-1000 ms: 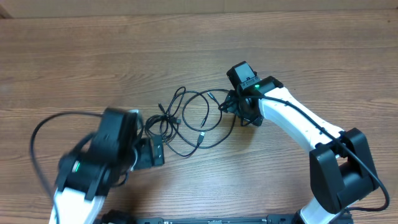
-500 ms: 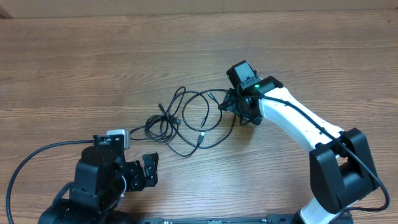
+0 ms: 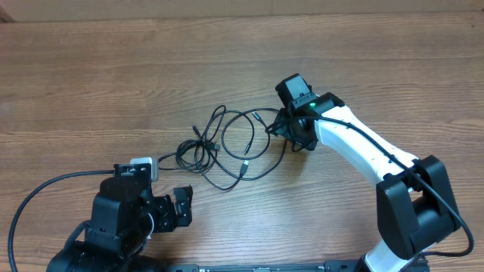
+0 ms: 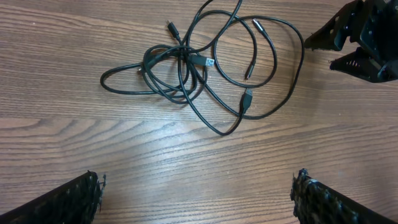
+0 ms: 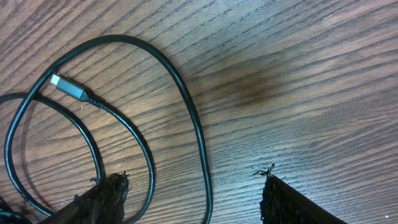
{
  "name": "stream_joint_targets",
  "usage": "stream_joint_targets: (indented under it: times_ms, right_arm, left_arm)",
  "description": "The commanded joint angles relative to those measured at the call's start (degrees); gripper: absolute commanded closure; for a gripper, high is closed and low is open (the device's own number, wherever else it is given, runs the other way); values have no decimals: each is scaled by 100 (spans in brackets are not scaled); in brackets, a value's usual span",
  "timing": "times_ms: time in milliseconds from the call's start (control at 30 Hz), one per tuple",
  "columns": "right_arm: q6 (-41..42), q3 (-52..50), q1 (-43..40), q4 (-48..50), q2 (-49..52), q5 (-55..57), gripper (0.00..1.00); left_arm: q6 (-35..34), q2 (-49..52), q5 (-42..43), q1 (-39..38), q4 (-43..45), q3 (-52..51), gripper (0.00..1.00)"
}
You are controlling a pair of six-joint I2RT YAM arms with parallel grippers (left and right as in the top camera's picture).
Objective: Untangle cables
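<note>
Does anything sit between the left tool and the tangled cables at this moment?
Nothing visible does. The left tool is open and holds nothing, and only a bare stretch of table lies between it and the cables.

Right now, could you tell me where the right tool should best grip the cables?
I'd take the cables' outer loop on the right edge, clear of the knot. It lies flat on the tabletop between the right tool's open fingers, so descend from above, fingers straddling that strand.
</note>
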Motion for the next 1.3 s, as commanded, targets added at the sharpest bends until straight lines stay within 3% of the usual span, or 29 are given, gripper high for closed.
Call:
stream_joint_targets:
  times_ms: [0, 367, 567, 733, 933, 1267]
  right_arm:
    - [-125, -26, 22, 13, -15, 26, 30]
    - [-125, -26, 22, 2, -13, 37, 30]
    - [-125, -26, 22, 26, -13, 35, 39]
    - [-131, -26, 48, 28, 11, 33, 39]
    - [-702, -26, 238, 181, 282, 11, 35]
    - [-697, -26, 238, 310, 682, 35, 37]
  left_arm:
    - [70, 13, 33, -11, 26, -57, 0]
    - [258, 46, 437, -11, -15, -61, 0]
    - [256, 46, 437, -11, -2, -61, 0]
    - [256, 46, 439, -11, -2, -61, 0]
    - [251, 46, 437, -11, -2, -61, 0]
    - [236, 46, 437, -11, 0, -61, 0]
